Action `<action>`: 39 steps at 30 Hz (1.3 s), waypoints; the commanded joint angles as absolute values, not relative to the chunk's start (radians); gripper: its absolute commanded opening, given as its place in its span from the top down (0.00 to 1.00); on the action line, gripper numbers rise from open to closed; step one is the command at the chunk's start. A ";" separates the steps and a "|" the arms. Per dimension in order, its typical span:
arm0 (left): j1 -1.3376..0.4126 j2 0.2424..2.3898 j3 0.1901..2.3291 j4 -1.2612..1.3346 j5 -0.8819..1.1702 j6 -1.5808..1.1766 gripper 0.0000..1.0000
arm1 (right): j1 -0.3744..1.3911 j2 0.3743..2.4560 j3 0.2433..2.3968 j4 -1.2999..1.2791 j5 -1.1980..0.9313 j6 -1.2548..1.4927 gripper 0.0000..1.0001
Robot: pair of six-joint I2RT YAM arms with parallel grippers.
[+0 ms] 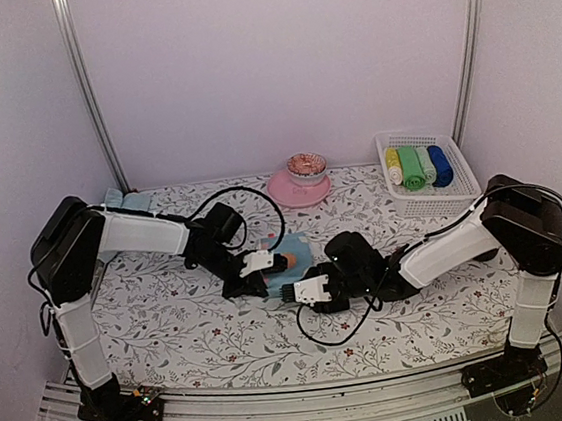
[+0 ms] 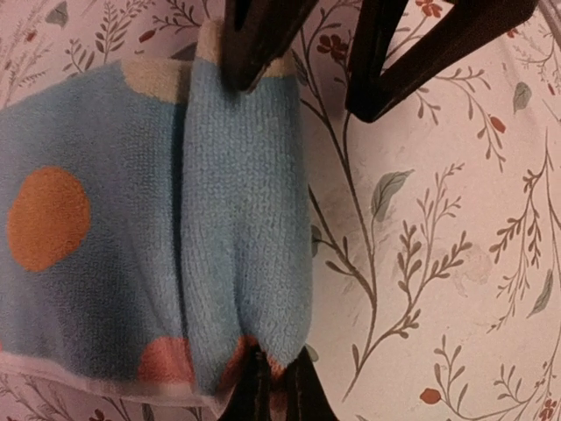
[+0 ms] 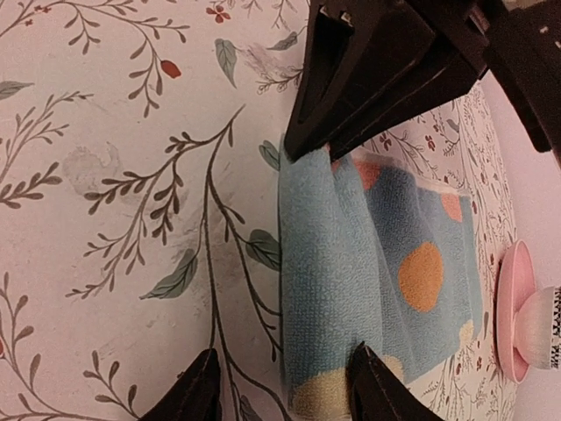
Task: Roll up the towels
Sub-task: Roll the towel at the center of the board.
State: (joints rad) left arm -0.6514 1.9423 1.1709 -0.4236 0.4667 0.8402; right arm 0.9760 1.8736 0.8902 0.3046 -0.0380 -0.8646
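A pale blue towel point(image 1: 297, 253) with orange and cream dots lies flat on the flowered tablecloth, one long edge turned over into a narrow roll point(image 2: 245, 219). My left gripper point(image 1: 264, 264) point(image 2: 275, 388) is shut on one end of that rolled edge. At the other end, my right gripper point(image 1: 304, 291) point(image 3: 286, 391) stands open. One of its fingertips point(image 3: 377, 386) rests on the towel point(image 3: 412, 237) and the other is on the cloth beside the roll. Another pale blue towel point(image 1: 127, 198) lies at the back left.
A white basket point(image 1: 384, 140) at the back right holds rolled towels in yellow, green and blue. A pink plate point(image 1: 294, 191) with a small bowl point(image 1: 306, 165) on it stands at the back centre, just beyond the towel. Cables loop over both arms.
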 commanded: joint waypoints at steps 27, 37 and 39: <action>-0.594 1.837 1.099 -0.414 0.460 0.810 0.73 | 0.997 1.998 1.107 0.054 -0.024 -0.758 0.93; -0.589 1.552 0.730 -0.031 0.362 0.847 0.45 | 0.954 2.024 1.252 -0.207 -0.274 -0.611 0.95; -0.590 1.511 0.662 0.040 0.348 0.876 0.46 | 0.946 2.037 1.294 -0.260 -0.311 -0.590 0.96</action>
State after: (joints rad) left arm -0.6022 1.5753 0.7727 -0.1532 0.3950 0.8230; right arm 0.9607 2.0079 1.2163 -0.1024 -0.1726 -0.6678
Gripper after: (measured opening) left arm 0.542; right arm 0.081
